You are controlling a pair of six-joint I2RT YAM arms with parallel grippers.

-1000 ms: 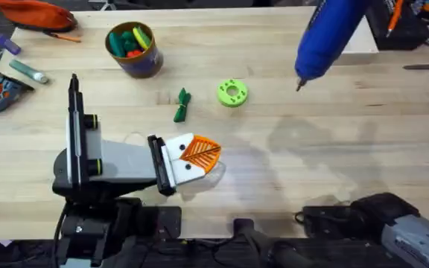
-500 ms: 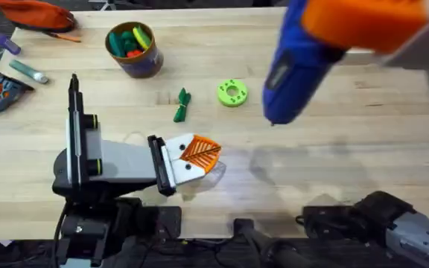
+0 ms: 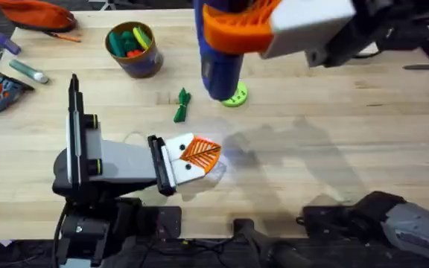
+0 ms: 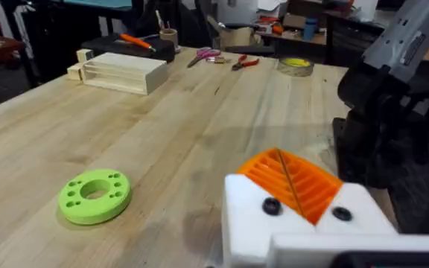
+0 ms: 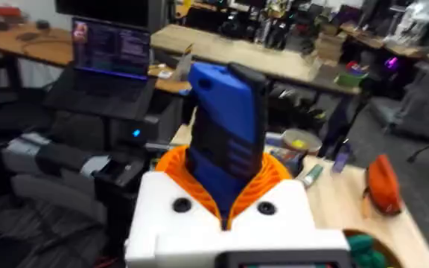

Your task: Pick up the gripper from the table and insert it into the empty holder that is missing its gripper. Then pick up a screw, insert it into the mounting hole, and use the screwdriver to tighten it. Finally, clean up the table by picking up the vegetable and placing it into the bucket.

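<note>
The right gripper [image 3: 233, 33] rides high over the desk [image 3: 348, 149], jaws clamped on the blue screwdriver [image 3: 218, 71]. In the right wrist view the orange pads sit on either side of the blue body, w/ the tool [image 5: 226, 141] sticking out past the fingers. From overhead its lower end hangs above the lime-green disc [image 3: 237, 95], partly hiding it; the bit itself can't be made out.

The left gripper [image 3: 199, 154] rests low over the desk near the front edge, orange ribbed pads together w/ nothing between them (closed, as far as the left wrist view shows: the two pads [image 4: 293, 179] meet along one line). Two dark screw heads show on its white mount; whether one hole is unfilled I can't tell.

Handling judgement: the screwdriver is rigid, smooth plastic, likely top-heavy when held near the middle, so it could rotate in the pads if pushed down hard. A grip round the thick barrel, as now, looks right; keep it square to the screw.

The vegetable [image 3: 182, 106] lies on the desk betw. the disc and the bucket [image 3: 134, 52], well apart from both grippers. It looks light and slim, prob. soft at the leafy end, so pinch across the stem mid-length. The bucket stands upright, already holding coloured pieces.
</note>
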